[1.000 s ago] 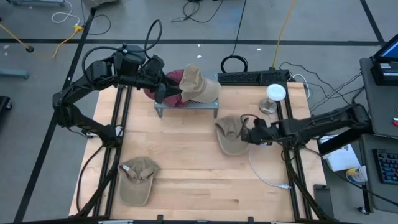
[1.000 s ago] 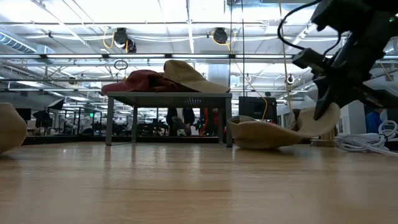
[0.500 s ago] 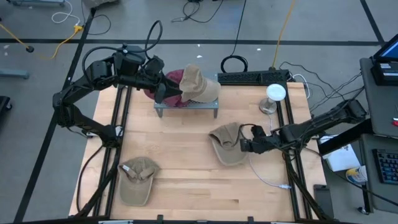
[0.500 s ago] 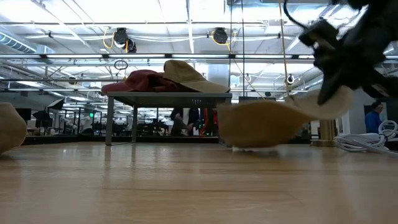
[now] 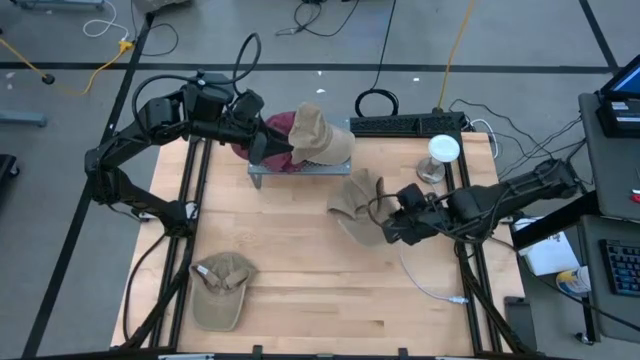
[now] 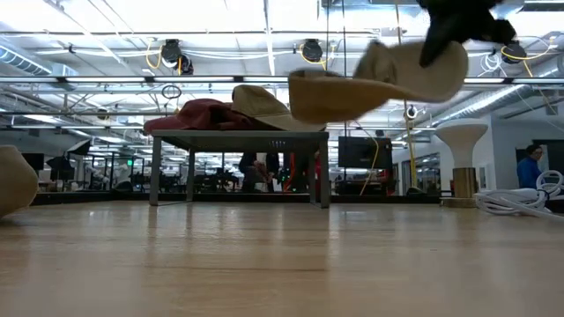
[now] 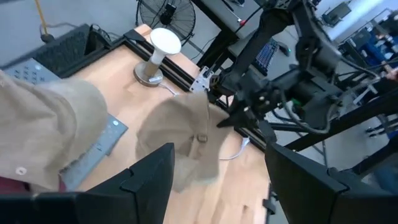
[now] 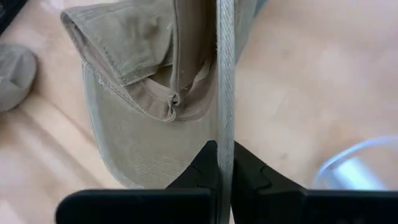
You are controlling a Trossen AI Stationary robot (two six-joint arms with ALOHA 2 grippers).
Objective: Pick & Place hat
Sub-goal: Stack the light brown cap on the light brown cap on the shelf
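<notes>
A tan cap (image 5: 355, 205) hangs in the air in my right gripper (image 5: 390, 226), which is shut on it right of the table's middle. In the low view the cap (image 6: 379, 84) floats higher than the grey metal rack (image 6: 238, 136). On the rack (image 5: 300, 170) at the far edge lie a red cap (image 5: 280, 125) and a second tan cap (image 5: 322, 135). My left gripper (image 5: 262, 148) is open, over the rack's left part by the red cap. A third tan cap (image 5: 222, 290) lies on the table, near left. My right gripper pinches a thin edge of the cap (image 8: 224, 118) between its two fingers, beside the back opening with the strap and buckle (image 8: 175, 99). The fingers point steeply down from the table's right. The cap is lifted clear of the table and reaches out leftward from the fingers.
A white round stand (image 5: 440, 155) stands at the far right of the table. A white cable (image 5: 425, 280) lies near the right rail. Black rails run along the table's left and right sides. Bare wood lies between the rack and the near edge.
My right gripper has gone up and a little toward the table's left and far edge, toward the rack, keeping its hold. The tan cap, which rested on the table a second ago, is now lifted clear, higher than the rack's top.
</notes>
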